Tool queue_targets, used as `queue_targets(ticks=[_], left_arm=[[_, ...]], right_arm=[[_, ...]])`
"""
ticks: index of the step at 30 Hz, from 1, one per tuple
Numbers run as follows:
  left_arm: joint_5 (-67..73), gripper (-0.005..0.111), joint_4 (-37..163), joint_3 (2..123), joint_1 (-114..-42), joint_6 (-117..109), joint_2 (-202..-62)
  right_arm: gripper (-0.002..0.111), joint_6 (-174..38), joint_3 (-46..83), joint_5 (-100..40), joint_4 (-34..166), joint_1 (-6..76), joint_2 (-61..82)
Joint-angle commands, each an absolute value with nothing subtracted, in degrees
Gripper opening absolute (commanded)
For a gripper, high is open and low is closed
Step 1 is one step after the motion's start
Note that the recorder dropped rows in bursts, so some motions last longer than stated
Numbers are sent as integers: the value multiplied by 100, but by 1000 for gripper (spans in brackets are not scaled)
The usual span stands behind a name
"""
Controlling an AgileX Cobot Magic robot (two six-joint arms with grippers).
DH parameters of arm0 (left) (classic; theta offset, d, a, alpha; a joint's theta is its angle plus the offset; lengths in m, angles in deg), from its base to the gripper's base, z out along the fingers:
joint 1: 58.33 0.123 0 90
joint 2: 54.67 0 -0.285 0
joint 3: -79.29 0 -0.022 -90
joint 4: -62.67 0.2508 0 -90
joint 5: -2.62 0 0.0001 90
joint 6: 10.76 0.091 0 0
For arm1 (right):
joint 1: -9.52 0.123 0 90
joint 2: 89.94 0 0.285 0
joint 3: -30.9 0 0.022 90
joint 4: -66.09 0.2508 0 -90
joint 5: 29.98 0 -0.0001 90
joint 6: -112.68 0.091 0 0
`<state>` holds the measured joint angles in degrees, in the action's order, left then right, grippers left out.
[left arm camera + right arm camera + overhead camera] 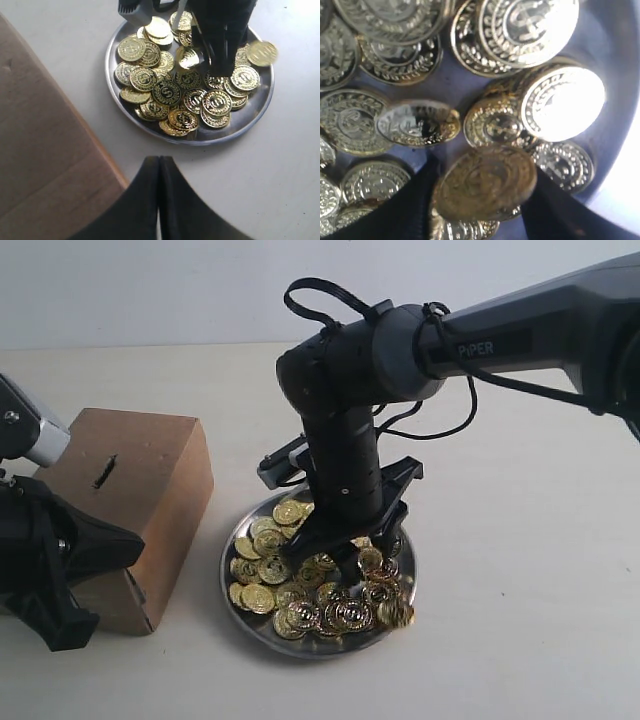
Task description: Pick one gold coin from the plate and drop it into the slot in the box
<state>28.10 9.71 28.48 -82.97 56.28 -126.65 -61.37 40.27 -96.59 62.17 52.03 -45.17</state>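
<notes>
The silver plate (262,635) holds a heap of gold coins (262,570) right of the brown cardboard box (150,470), whose dark slot (104,472) faces up. My right gripper (345,570) reaches straight down into the plate. In the right wrist view its black fingers (412,205) close on the edges of one tilted, blurred gold coin (485,182), just above the other coins (560,102) and the plate floor (615,150). My left gripper (159,161) is shut and empty, low beside the box (45,165), with the plate (200,140) ahead of it.
One blurred coin (397,615) is in the air at the plate's near right rim, and the same blurred coin (262,52) shows in the left wrist view. The right arm (520,340) stretches in from the upper right. Pale tabletop (520,570) surrounds plate and box.
</notes>
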Motion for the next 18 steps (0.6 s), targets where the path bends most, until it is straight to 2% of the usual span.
queue_targets(ticks=[1,18], left_arm=[[2840,0,945,2876,-8327,5640,-12688],[2840,0,945,2876,-8327,5640,-12688]], right_arm=[[47,-6190,3924,-9626,6269,5176,-4770],[43,-6271,3924,-9507,6261,5176,-4770]])
